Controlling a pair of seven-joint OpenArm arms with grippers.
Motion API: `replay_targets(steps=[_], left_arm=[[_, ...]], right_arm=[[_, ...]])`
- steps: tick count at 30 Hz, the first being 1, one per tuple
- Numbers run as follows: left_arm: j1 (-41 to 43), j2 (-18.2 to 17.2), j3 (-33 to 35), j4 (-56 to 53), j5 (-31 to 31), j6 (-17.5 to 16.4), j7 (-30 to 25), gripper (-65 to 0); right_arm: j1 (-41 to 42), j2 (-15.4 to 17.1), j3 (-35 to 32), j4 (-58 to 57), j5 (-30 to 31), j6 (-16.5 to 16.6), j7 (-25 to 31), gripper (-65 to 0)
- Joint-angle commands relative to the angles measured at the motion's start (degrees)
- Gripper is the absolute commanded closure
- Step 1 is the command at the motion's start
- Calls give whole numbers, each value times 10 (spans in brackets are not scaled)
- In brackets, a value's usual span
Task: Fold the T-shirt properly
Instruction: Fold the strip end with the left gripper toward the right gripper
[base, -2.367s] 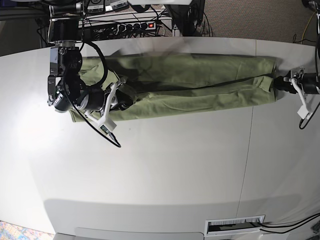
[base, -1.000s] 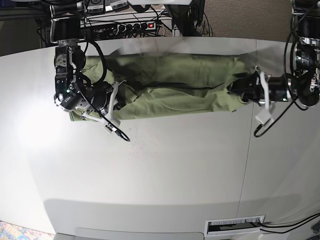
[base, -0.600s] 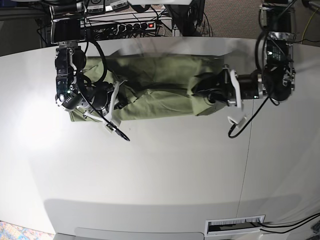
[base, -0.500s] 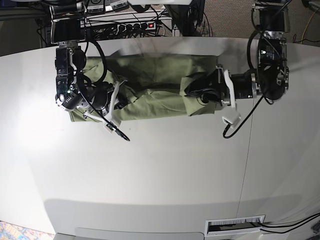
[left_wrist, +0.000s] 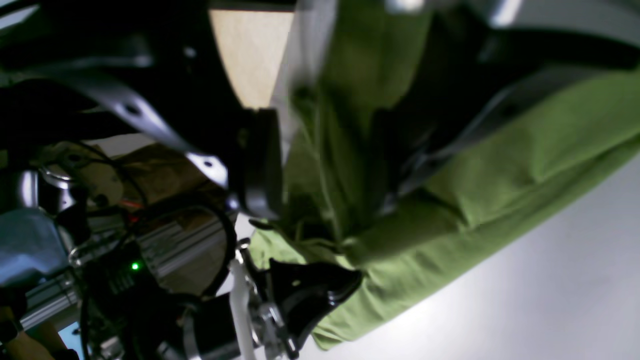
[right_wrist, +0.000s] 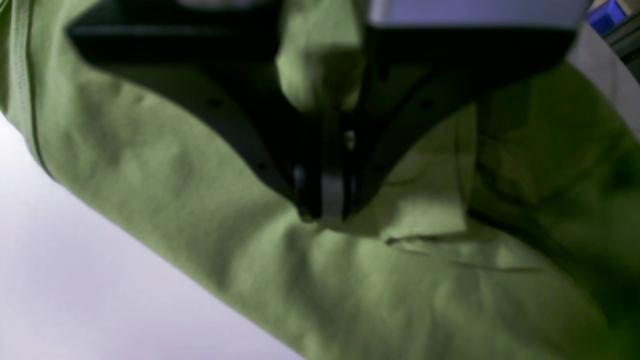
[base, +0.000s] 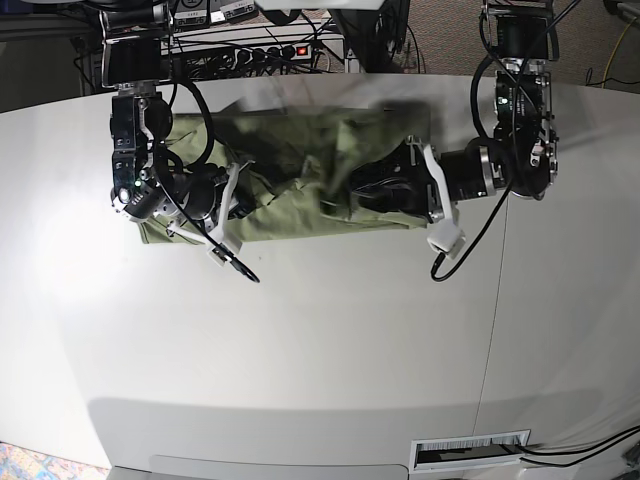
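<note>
Lying bunched, wrinkled olive T-shirt (base: 300, 180); right jaws clamped on cloth, left jaws' state unclear

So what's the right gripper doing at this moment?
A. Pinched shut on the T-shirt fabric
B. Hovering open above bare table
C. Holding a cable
A: in the right wrist view, the right gripper has its jaws closed together on a fold of the green T-shirt.

The T-shirt (base: 300, 185) lies on the table (base: 300, 350), an arm at each end.
</note>
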Motion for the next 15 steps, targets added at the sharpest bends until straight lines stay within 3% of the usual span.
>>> replay_targets(steps=[1, 6, 8, 11, 15], left_arm=[[-9, -2, -2, 10, -15, -3, -8, -288], [-9, -13, -2, 10, -14, -3, 7, -271], [-9, -25, -2, 10, -14, -3, 18, -193], [-4, -42, -2, 10, 20, -3, 19, -9], [18, -46, -2, 10, 96, -3, -37, 0]], right_arm=[[8, 4, 1, 4, -1, 0, 0, -34], [8, 4, 2, 5, -1, 0, 0, -34], [9, 7, 2, 8, 4, 0, 0, -34], [8, 23, 11, 28, 42, 0, -16, -34], [8, 40, 66, 65, 137, 0, -86, -34]])
